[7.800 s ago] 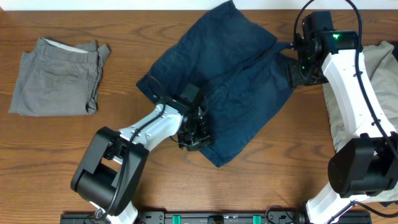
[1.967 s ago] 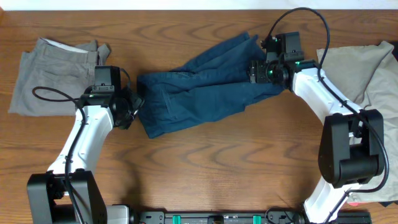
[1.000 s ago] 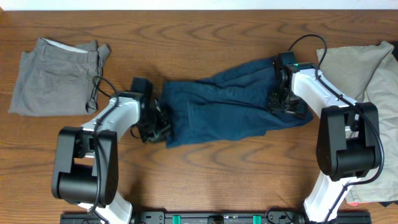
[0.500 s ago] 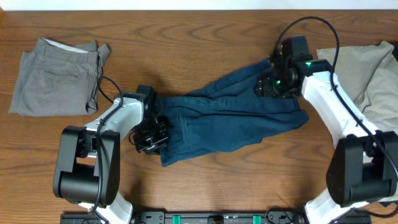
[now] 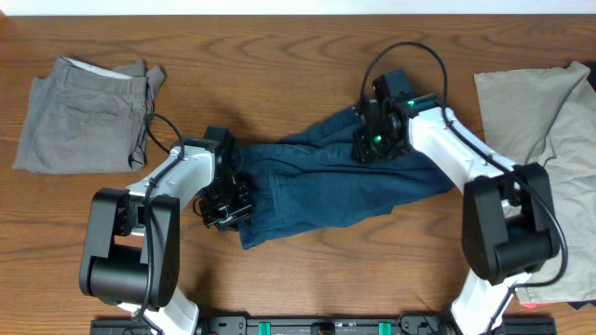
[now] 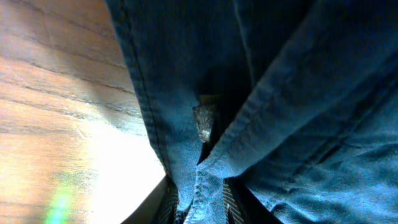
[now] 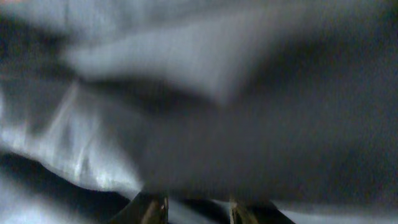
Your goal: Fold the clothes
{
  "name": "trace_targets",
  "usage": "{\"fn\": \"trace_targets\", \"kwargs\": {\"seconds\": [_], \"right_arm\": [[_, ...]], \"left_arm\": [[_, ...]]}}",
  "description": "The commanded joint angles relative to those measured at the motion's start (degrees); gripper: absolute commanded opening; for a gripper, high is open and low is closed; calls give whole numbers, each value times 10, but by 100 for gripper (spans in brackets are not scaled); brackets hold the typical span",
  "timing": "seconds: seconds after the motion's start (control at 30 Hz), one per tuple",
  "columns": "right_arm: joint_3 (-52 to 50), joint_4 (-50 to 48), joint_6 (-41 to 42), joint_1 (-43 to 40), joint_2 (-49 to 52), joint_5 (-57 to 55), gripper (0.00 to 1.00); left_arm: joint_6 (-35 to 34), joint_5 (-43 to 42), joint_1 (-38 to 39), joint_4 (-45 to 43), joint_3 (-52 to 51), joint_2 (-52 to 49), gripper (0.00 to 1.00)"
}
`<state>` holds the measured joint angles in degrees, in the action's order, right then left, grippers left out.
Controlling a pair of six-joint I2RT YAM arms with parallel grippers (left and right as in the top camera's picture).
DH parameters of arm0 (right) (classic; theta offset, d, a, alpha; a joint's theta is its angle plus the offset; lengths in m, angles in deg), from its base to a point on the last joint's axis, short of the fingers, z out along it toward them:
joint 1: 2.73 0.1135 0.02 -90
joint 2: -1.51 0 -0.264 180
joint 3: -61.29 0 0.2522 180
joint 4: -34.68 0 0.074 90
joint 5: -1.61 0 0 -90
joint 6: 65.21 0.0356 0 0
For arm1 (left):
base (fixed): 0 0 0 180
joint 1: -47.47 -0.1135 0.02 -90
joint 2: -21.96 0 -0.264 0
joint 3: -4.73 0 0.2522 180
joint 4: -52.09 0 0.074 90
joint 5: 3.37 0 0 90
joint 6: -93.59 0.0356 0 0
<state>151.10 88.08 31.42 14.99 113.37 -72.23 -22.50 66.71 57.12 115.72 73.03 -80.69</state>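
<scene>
The dark navy shorts (image 5: 326, 186) lie bunched in a long strip across the table's middle. My left gripper (image 5: 226, 203) is at their left end; in the left wrist view (image 6: 199, 200) it is shut on a seamed edge of the navy cloth (image 6: 298, 93). My right gripper (image 5: 366, 147) is over the upper right part of the shorts; in the blurred right wrist view (image 7: 196, 210) navy cloth (image 7: 249, 124) fills the frame and sits between the fingers. The grey pair (image 5: 84, 116) lies folded at the far left. The beige-khaki garment (image 5: 535, 98) lies at the right edge.
The wooden table (image 5: 307, 270) shows bare wood in front of the shorts. The right arm's cable (image 5: 410, 51) loops above the shorts. The table's back edge runs along the top of the overhead view.
My right gripper has moved left and slightly back, carrying the shorts' upper right part toward the middle. My left gripper has also moved left.
</scene>
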Motion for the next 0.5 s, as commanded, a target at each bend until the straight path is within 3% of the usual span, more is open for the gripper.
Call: {"fn": "trace_targets", "kwargs": {"seconds": [0.0, 0.17, 0.23, 0.33, 0.47], "right_arm": [[3, -83, 24, 5, 21, -64, 28], [3, -290, 104, 4, 33, -88, 26], [4, -318, 114, 5, 33, -84, 27], [5, -294, 112, 7, 30, -53, 27], [6, -183, 98, 1, -3, -50, 39]], "left_arm": [[-1, 12, -2, 0, -4, -9, 27], [-1, 12, -2, 0, -4, -9, 27], [-1, 12, -2, 0, -4, -9, 27], [-1, 12, -2, 0, -4, -9, 27], [-1, 12, -2, -5, -4, -9, 31]]}}
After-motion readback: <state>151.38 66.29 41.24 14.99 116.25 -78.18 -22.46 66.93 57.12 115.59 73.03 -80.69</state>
